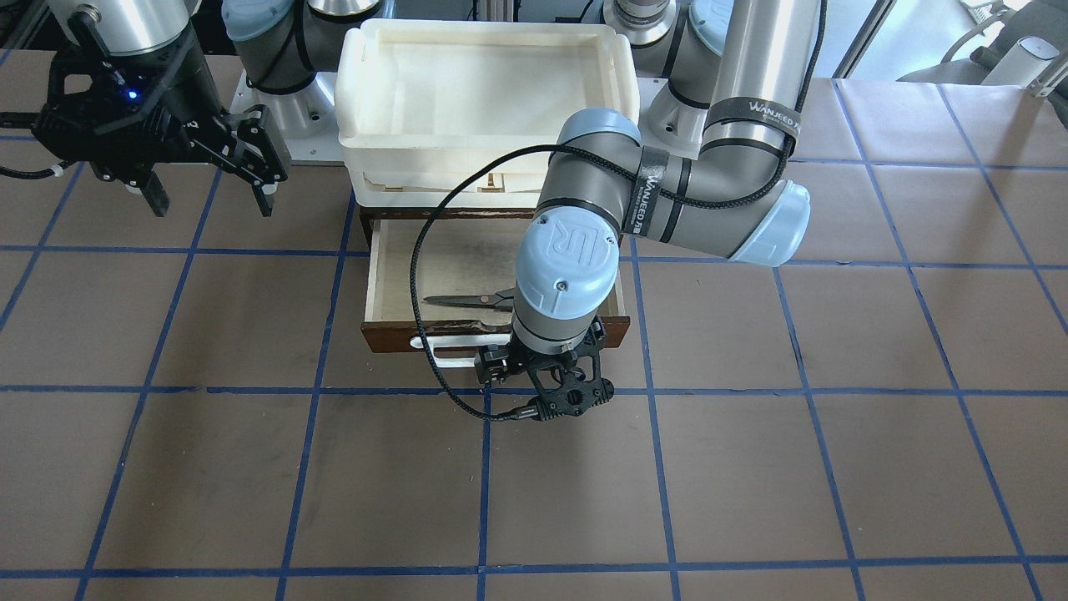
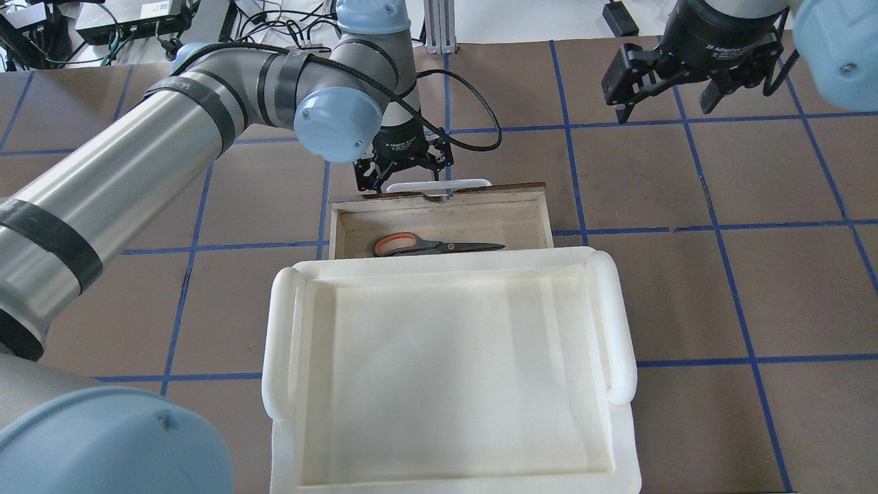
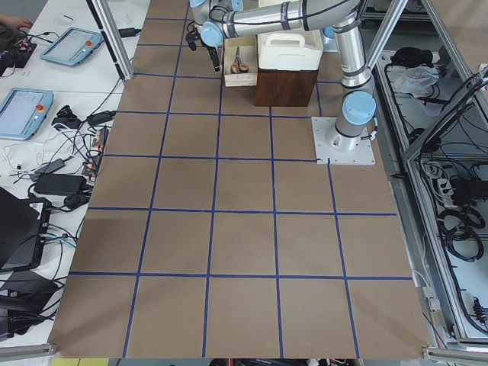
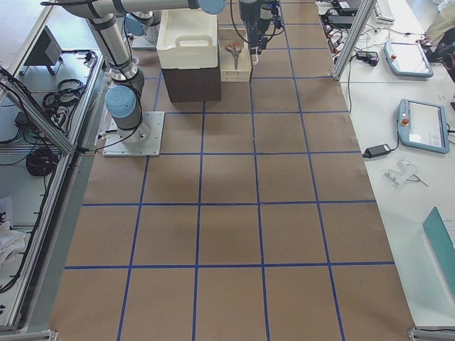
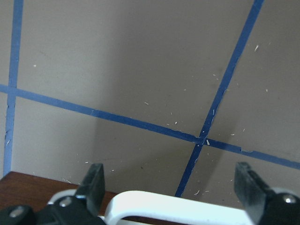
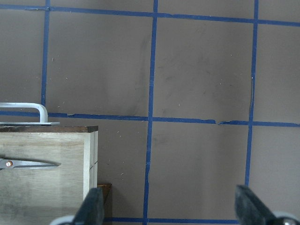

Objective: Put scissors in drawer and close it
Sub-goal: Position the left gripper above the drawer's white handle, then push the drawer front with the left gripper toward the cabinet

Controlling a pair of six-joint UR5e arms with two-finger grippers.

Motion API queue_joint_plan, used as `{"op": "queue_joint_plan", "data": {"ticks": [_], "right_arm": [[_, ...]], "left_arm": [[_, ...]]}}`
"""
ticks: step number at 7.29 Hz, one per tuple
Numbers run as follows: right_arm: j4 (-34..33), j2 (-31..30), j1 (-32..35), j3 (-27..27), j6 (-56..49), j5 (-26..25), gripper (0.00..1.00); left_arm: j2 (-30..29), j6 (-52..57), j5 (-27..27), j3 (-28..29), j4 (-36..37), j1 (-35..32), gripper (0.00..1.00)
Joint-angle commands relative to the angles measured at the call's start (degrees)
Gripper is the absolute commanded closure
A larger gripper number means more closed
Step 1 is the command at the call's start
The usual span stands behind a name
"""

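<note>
At the middle of the robot-side edge of the table [image 1: 751,467], white trays [image 2: 278,343] stacked on top, and under them the drawer [image 1: 384,338] standing open toward the operators' edge, with the scissors [image 2: 439,245] flat on its pale bottom, near the front wall and parallel to it, handles toward the left arm's side. Just outside the drawer front, the left gripper [image 5: 171,185] pointing down over the white bar handle [image 2: 439,185], fingers spread wide on both sides of the bar, contact impossible to tell. Well apart, near the same edge on the right arm's side, the right gripper [image 1: 210,200] above the table, fingers also spread.
</note>
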Motion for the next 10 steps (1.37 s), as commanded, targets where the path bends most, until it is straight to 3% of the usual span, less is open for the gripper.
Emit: {"op": "queue_joint_plan", "data": {"ticks": [1,7,9,10], "right_arm": [[0.0,0.0,0.0,0.0,0.0,-0.1,0.0],[0.2,-0.3,0.0,0.4,2.5,0.8,0.0],[0.2,-0.2,0.0,0.4,2.4,4.6,0.0],[0.4,-0.3,0.0,0.4,2.4,3.9,0.0]], "left_arm": [[0.1,-0.1,-0.5,-0.1,-1.9,0.0,0.0],[0.1,-3.0,-2.4,0.8,-3.8,1.0,0.0],[-0.6,-2.7,-1.8,0.7,-3.1,1.1,0.0],[-0.4,-2.7,-1.8,0.5,-3.5,0.6,0.0]]}}
